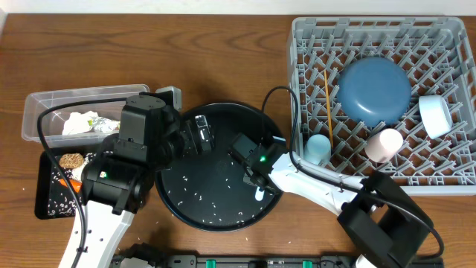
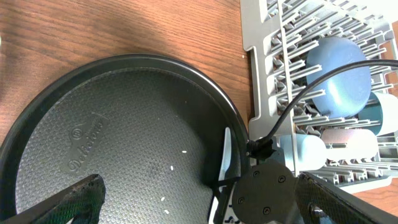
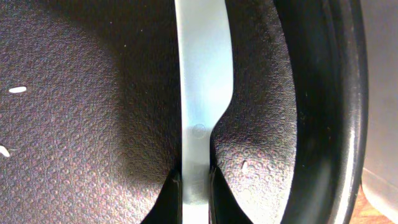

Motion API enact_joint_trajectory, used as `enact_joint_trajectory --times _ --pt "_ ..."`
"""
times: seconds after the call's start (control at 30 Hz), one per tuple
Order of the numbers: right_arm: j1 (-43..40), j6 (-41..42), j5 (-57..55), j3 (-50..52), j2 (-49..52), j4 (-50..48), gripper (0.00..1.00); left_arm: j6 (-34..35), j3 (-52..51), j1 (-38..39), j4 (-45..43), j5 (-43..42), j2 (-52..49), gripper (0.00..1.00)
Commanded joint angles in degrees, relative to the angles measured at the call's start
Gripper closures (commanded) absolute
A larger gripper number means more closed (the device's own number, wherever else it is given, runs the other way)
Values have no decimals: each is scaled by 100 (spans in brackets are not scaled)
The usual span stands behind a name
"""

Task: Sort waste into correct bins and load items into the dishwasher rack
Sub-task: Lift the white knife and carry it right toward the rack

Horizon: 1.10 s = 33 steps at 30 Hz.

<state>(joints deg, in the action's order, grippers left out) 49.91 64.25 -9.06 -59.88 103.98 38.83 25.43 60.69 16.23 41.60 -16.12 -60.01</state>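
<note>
Low at the right edge of the round tray (image 3: pixel 323 124), the right claw (image 3: pixel 196 186) is clamped on the utensil (image 3: pixel 202 74). It pinches the narrow handle by its edges, likely because the piece lies flat among rice (image 3: pixel 17 89). Above the tray the left claw (image 2: pixel 208 199) hangs spread wide, holding nothing. Just right sits the rack (image 1: pixel 446 45), bowl (image 1: pixel 374 91) inside, on a wood tabletop (image 1: pixel 111 45); no room shows.

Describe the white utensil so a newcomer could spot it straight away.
Find the large round black tray mid-table. Near its right rim is a flat white plastic utensil, pinched by the right tool; everything else white there is tiny rice grains.
</note>
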Motion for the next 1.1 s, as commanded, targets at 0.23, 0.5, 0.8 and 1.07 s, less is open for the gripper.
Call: enact_joint_trajectory --times 0.23,0.5,0.8,1.07 --pt "-46 -649 -17 70 -728 120 99 -94 46 -20 -4 55 15 2" --pt "-44 -876 -13 70 -960 157 99 -94 46 -20 -4 55 15 2" --pt "-184 -1742 -9 -79 -1344 81 99 -92 46 -20 -4 55 15 2" --pt "-645 -2435 -13 -120 -2511 81 99 -92 46 -20 -4 55 15 2"
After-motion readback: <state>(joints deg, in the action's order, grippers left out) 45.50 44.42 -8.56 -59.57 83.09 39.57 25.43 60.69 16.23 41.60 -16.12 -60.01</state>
